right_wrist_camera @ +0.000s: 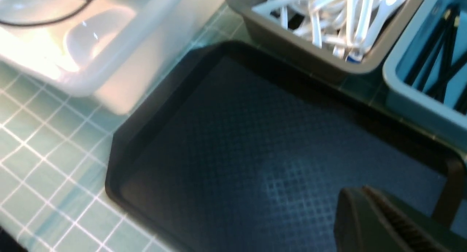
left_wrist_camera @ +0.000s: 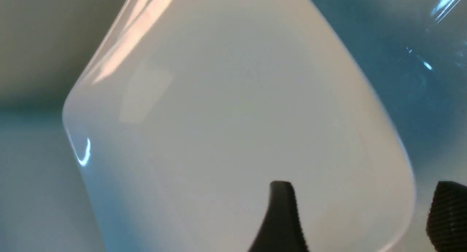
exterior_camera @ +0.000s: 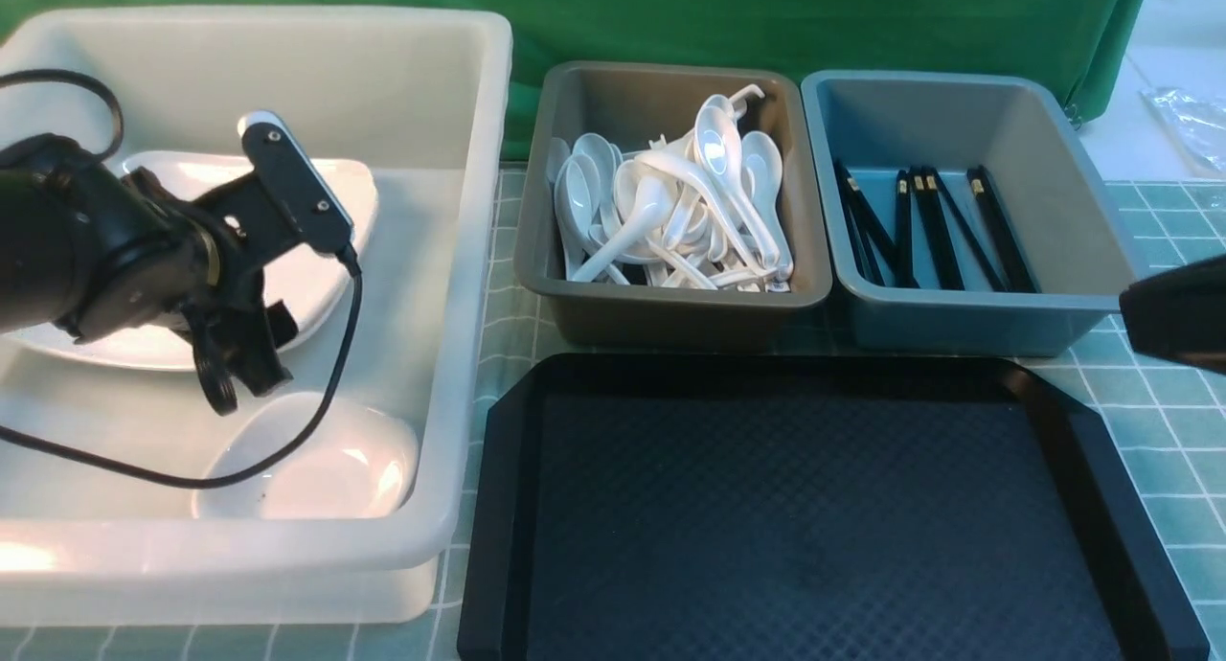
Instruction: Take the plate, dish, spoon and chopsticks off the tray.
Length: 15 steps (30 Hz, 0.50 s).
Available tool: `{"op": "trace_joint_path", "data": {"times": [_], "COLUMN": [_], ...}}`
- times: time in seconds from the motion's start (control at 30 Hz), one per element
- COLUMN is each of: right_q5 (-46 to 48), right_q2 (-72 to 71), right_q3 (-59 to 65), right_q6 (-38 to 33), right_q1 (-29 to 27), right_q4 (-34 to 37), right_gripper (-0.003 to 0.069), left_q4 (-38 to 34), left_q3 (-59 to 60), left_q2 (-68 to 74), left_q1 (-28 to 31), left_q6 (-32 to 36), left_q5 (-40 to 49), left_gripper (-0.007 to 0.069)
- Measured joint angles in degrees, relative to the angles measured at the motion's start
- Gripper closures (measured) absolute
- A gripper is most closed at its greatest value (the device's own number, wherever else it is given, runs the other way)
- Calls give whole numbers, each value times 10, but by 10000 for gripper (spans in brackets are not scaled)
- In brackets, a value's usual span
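The black tray (exterior_camera: pixel 766 366) lies bare in front of me and fills the right wrist view (right_wrist_camera: pixel 120 153). The large white plate (exterior_camera: pixel 308 292) lies flat at the back of the white bin (exterior_camera: pixel 469 259). The small white dish (exterior_camera: pixel 326 469) lies in the bin's near part. My left gripper (exterior_camera: pixel 239 383) hangs open above the large plate; one finger (left_wrist_camera: pixel 281 208) is over it, the other beyond its rim. My right gripper (exterior_camera: pixel 1140 311) is shut and empty over the tray's right side (right_wrist_camera: pixel 361 201). Several spoons (exterior_camera: pixel 670 211) and chopsticks (exterior_camera: pixel 919 225) lie in tubs.
A grey tub (exterior_camera: pixel 670 302) with the white spoons and a blue-grey tub (exterior_camera: pixel 958 316) with the black chopsticks stand behind the tray. The white bin stands left of the tray, close to its rim. A green tiled cloth (exterior_camera: pixel 1169 402) covers the table, with a green backdrop behind.
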Motion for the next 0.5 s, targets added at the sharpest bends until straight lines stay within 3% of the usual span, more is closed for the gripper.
{"op": "trace_joint_path", "data": {"times": [0.1, 0.2, 0.27, 0.37, 0.43, 0.5], "right_q5": [6, 11, 20, 48, 57, 63], "right_q2": [0, 0, 0, 0, 0, 0], "right_q3": [0, 0, 0, 0, 0, 0], "right_q6": [-1, -1, -1, 0, 4, 8], "right_q1": [0, 0, 0, 0, 0, 0], "right_q4": [1, 1, 0, -4, -10, -16], "right_gripper": [638, 634, 628, 624, 624, 624], "left_q4": [-61, -183, -298, -471, -551, -627], "left_q3": [0, 0, 0, 13, 32, 58], "left_q2": [-35, -100, -170, -306, -377, -447], "left_q1": [-1, -2, -2, -2, -2, -2], "left_q6": [0, 0, 5, 70, 123, 177], "left_q5": [2, 12, 15, 3, -11, -30], "left_gripper": [26, 32, 118, 401, 519, 573]}}
